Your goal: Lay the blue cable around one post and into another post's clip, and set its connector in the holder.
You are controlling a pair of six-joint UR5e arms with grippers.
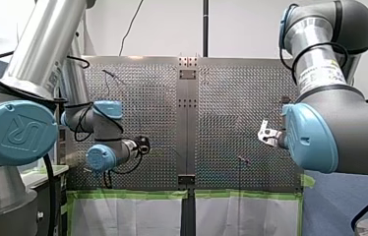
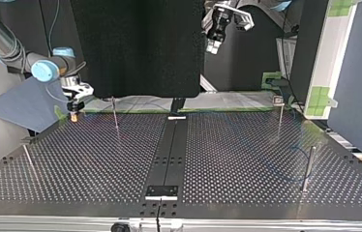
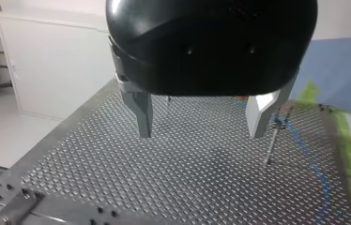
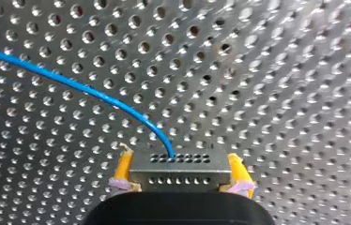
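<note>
The right gripper (image 4: 179,161) clamps the rigid connector (image 4: 178,172) by its sides near the worktop (image 4: 281,70) edge, its seemingly light, floppy blue cable (image 4: 70,82) trailing; the left gripper (image 3: 201,133) has its fingers wide, empty.

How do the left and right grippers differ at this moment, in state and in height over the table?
My left gripper is open, with nothing between its metal fingers. My right gripper is shut on the connector of the blue cable, with yellow pads on either side. In the top view, my left gripper hangs well above the table, while my right gripper sits low by its far edge. Both have two fingers.
</note>
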